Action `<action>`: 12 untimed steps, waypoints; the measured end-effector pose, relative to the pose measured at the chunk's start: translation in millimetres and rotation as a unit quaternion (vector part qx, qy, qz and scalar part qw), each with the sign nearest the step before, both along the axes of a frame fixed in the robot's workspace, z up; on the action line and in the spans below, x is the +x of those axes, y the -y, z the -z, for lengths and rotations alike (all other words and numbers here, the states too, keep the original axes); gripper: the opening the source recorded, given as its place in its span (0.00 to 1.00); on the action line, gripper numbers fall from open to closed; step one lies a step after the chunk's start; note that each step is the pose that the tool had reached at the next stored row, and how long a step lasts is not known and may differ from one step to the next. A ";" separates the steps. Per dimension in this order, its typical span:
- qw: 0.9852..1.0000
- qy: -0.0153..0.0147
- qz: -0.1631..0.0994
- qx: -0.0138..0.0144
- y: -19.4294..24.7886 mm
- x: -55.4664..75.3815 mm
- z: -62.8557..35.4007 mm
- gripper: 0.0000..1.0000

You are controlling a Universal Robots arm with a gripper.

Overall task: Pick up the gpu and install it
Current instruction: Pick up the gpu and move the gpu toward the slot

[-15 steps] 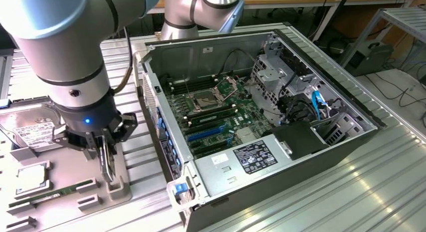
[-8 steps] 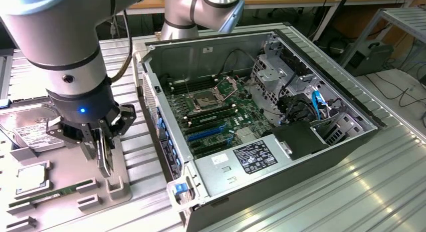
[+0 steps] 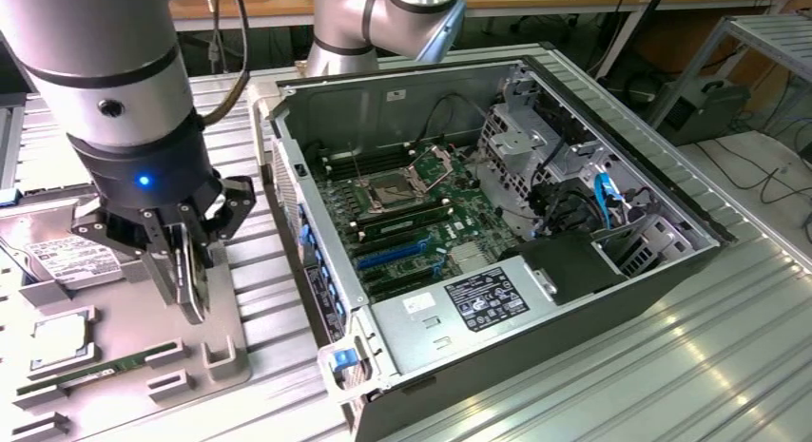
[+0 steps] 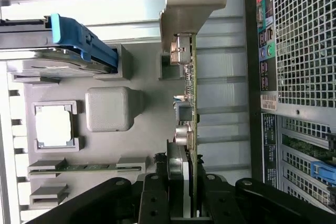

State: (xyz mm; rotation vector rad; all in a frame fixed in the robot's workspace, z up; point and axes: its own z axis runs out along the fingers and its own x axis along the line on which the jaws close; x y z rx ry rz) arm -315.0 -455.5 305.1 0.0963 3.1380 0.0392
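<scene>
Wrist view puts the gripper nearest, its 2 fingers closed narrowly on the gpu, which is seen edge-on and runs away from the camera to its silver bracket. Beyond the card lies the grey parts tray, with a processor and a RAM stick in their pockets, and past that the rear of the computer case. At the exterior view's left the card hangs upright just over the tray; whether it is clear of its holder I cannot tell. The pickup looks done or nearly so. Installing remains: the blue expansion slots on the motherboard, mid-frame inside the open case, look empty and lie well apart from the card.
</scene>
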 end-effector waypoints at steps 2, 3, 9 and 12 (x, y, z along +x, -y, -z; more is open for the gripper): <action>1.000 0.000 0.000 0.000 0.0 0.0 -6.2 0.29; 1.000 0.000 0.000 0.000 0.0 0.0 -9.4 0.29; 1.000 -0.002 -0.006 0.000 -0.6 0.1 -28.5 0.29; 1.000 -0.007 -0.021 0.000 -1.2 0.0 -33.6 0.29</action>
